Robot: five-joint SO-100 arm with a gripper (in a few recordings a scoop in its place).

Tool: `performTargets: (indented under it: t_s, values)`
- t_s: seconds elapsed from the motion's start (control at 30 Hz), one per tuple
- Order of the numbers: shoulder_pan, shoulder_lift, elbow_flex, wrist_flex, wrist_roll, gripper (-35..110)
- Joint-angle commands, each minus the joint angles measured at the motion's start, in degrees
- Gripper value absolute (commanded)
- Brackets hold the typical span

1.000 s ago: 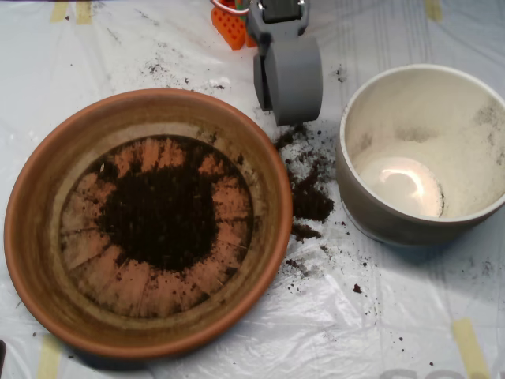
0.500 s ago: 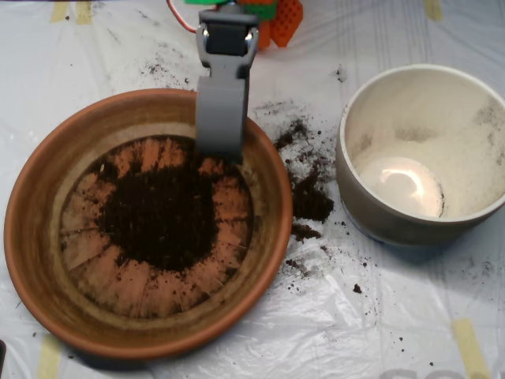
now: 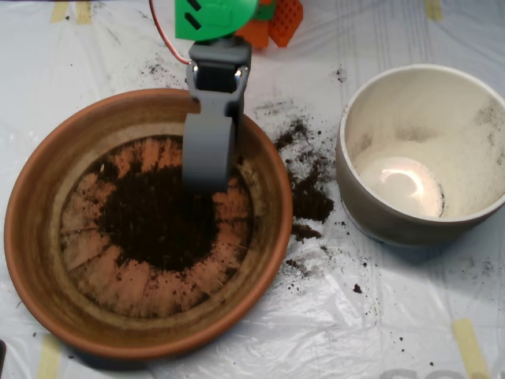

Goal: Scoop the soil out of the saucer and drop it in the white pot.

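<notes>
Most soil [image 3: 162,215]: a dark heap mid-saucer [image 3: 31,237], not yet lifted.
Claw [image 3: 207,178]: reaches down from the top edge, tip at the heap's upper edge; released or clenched, I cannot tell.
Spill [image 3: 309,201]: crumbs on the desk.
White pot [image 3: 351,201]: right, apparently soil-free.

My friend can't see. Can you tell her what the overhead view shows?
A grey robot claw reaches into a terracotta saucer, over its dark soil. A white pot sits right of it, with spilled soil between them on the plastic sheet.
</notes>
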Motion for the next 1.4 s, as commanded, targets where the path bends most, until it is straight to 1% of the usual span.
performTargets:
  t_s: [0.0,0.23,0.53,0.93,1.07,1.17,1.23,1.37]
  values:
    - [2.55,-8.26,-11.25,1.14,0.26,40]
    - [3.87,-24.43,-22.06,3.96,0.88,40]
    - [5.19,-37.88,-33.13,8.17,0.00,42]
    - [5.54,-48.43,-42.63,12.22,-1.05,39]
    - [5.36,-49.22,-43.42,12.48,-1.32,37]
    - [5.27,-48.87,-43.15,12.48,-1.14,32]
    - [5.45,-48.16,-42.71,11.95,-0.62,22]
    - [5.63,-45.53,-40.34,9.84,-0.35,9]
